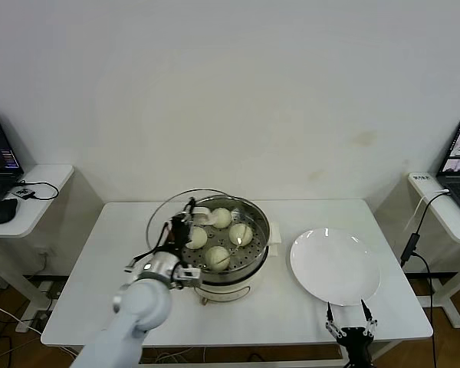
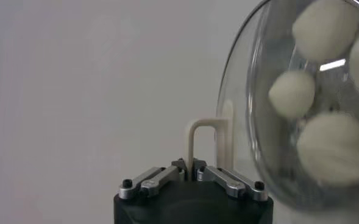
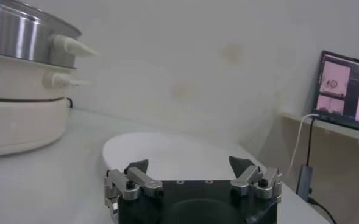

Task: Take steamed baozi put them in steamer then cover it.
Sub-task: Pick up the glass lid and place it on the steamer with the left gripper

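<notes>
The steamer (image 1: 261, 224), a shiny steel pot on a white base, stands mid-table with several cream-white baozi (image 1: 241, 233) on its perforated tray. My left gripper (image 1: 182, 225) is shut on the cream handle (image 2: 193, 143) of the clear glass lid (image 1: 162, 211). It holds the lid tilted on edge at the steamer's left side, off the rim. In the left wrist view the baozi (image 2: 334, 148) show through the lid (image 2: 243, 115). My right gripper (image 1: 351, 317) rests open and empty near the table's front edge. The steamer (image 3: 21, 36) appears large and close in its wrist view.
A flat white plate (image 1: 335, 266) lies right of the steamer, just beyond the right gripper (image 3: 188, 163), and the plate (image 3: 167, 149) holds nothing. Side desks with laptops (image 1: 458, 159) flank the table, with a mouse (image 1: 4, 208) on the left desk. A black cable (image 1: 412, 244) hangs at the right.
</notes>
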Tool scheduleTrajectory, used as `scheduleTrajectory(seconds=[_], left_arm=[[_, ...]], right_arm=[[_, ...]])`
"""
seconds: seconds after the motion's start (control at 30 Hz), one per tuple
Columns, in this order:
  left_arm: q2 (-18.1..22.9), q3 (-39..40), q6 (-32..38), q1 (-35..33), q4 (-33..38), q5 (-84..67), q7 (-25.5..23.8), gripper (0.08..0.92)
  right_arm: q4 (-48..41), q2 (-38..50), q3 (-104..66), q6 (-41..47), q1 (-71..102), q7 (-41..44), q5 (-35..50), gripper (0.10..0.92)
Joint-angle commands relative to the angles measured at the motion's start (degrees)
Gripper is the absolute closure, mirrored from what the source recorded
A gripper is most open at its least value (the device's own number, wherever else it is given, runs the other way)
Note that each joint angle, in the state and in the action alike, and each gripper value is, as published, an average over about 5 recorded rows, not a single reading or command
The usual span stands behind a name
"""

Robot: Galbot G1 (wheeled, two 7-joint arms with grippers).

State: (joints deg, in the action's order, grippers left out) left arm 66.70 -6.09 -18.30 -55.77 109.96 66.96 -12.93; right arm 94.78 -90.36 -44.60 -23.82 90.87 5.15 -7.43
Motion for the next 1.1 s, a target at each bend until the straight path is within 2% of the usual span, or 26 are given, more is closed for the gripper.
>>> scheduleTrajectory(seconds=[0.03,0.47,1.1], left_arm=[[7.96,6.88,-2.07,6.35,-5.59,9.61,-4.25,0.864],[10.39,6.76,-1.87,5.67,-9.27,11.38,-4.67,0.864],[11.4,5.75,-0.47,4.1,-8.9,11.34,-3.65,0.857]], right_arm=[[-1.04,-0.11,0.56,-0.2,-0.25,-0.12,-0.89,0.203],[-1.18,-0.1,1.15,-0.41,-0.06,0.0,-1.39,0.202],[-1.49,-0.06,1.55,-0.55,0.03,0.19,-1.74,0.202]])
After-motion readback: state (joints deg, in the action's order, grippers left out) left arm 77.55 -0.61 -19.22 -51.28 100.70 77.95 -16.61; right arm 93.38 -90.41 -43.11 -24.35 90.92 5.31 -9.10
